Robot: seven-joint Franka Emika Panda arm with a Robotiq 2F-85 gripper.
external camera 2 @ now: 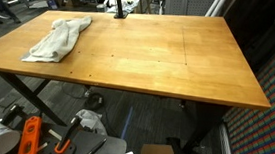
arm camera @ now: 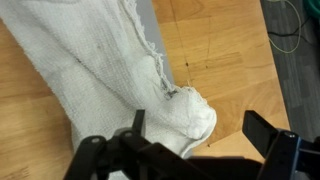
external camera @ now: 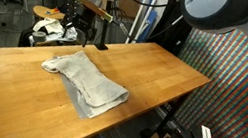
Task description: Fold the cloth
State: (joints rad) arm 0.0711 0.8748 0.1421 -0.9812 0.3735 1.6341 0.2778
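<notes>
Cloth (external camera: 86,81) lies rumpled on the tabletop (external camera: 159,70), toward one end, with a lower layer poking out under the upper one. I judge one rough fold made, its edges unmatched. Squaring them, and perhaps a second fold, looks left to do. In the wrist view the pincer (arm camera: 200,132) is spread above the cloth's bunched end, gripping nothing. The cloth's near corner sits close to the tabletop's edge in an exterior view (external camera 2: 31,56). Bare wood stretches wide on the other side, giving plenty of room to move.
</notes>
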